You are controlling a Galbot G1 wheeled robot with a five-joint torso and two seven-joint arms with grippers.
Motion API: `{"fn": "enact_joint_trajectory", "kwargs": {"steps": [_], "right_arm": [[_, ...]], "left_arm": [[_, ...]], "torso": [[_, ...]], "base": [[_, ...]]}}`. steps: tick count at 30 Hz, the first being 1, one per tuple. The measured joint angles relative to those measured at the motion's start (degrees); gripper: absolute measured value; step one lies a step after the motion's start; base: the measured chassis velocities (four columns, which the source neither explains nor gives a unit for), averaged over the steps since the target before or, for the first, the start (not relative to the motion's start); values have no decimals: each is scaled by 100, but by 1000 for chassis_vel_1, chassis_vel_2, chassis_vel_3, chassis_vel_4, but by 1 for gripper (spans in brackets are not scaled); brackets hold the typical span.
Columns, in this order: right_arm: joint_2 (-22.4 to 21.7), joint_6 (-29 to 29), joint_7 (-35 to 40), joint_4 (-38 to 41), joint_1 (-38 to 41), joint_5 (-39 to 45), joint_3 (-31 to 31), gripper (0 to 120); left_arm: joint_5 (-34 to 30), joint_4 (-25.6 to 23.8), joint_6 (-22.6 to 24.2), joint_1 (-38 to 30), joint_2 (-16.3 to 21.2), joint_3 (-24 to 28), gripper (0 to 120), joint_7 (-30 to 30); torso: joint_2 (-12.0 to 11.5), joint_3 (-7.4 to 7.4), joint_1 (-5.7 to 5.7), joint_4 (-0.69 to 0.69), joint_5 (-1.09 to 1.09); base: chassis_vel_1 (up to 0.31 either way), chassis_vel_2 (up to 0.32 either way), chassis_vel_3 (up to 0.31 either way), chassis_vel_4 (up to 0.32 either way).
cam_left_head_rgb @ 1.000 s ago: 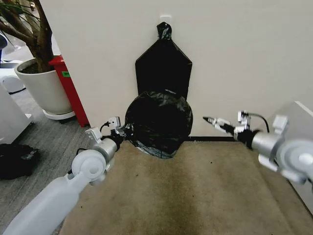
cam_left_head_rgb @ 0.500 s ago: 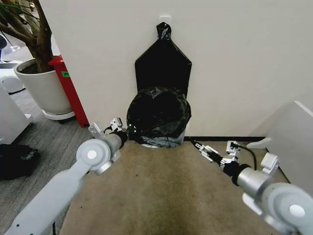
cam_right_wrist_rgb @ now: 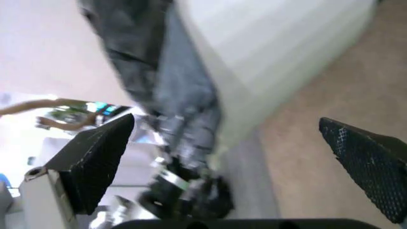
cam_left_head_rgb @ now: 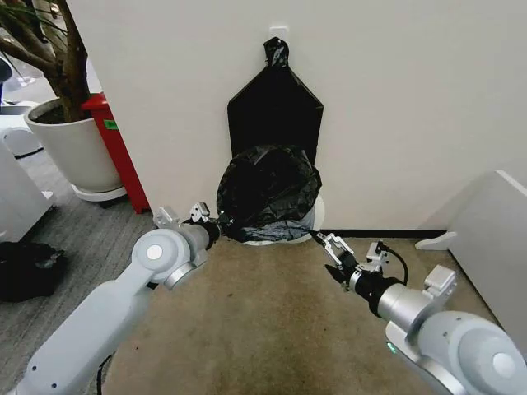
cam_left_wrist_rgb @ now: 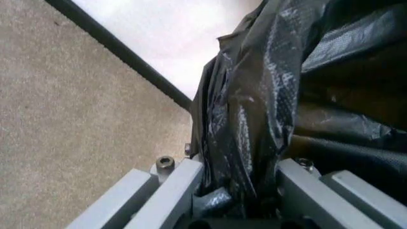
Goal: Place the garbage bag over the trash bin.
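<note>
Close to us, our right claw [cam_left_head_rgb: 329, 255] hangs low over the brown carpet [cam_left_head_rgb: 272, 329], just in front of the bin [cam_left_head_rgb: 311, 224]. Its two fingers are spread wide and it holds nothing. A bit farther on, our left claw [cam_left_head_rgb: 212, 224] is closed tight on a bunched fold of the bag [cam_left_head_rgb: 268, 191], at the bag's left edge. The bag is puffed up and sits over the top of the bin, by the wall [cam_left_head_rgb: 395, 107]. We see just a bit of white bin under the bag, low on its right side. We cannot tell what is in the bin, because the bag hides its mouth. The thin plastic could slip out or tear if we pull too hard. The light bin could tip if the right claw bumps it. Behind, a flat black bundle [cam_left_head_rgb: 274, 107] hangs on the wall.
</note>
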Motion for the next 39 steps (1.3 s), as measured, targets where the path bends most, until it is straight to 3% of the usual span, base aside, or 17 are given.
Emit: {"fn": "enact_joint_trajectory", "kwargs": {"steps": [9, 31, 34, 39], "right_arm": [[150, 82, -692, -14, -40, -299, -164, 100], [189, -59, -1051, -117, -15, -809, -336, 97], [185, -82, -1085, -166, -2, -878, -373, 83], [162, -80, -1091, -185, 30, -869, -369, 72]], "left_arm": [[-58, -51, -15, 41, -15, -29, 0, -33], [-57, -119, 6, 43, -66, -12, 0, -11], [-65, -119, 20, 43, -86, -13, 0, 0], [-60, -109, 41, 49, -103, 0, 0, 15]], "torso": [[0, 0, 0, 0, 0], [0, 0, 0, 0, 0], [0, 0, 0, 0, 0], [0, 0, 0, 0, 0]], "base": [[0, 0, 0, 0], [0, 0, 0, 0], [0, 0, 0, 0], [0, 0, 0, 0]]}}
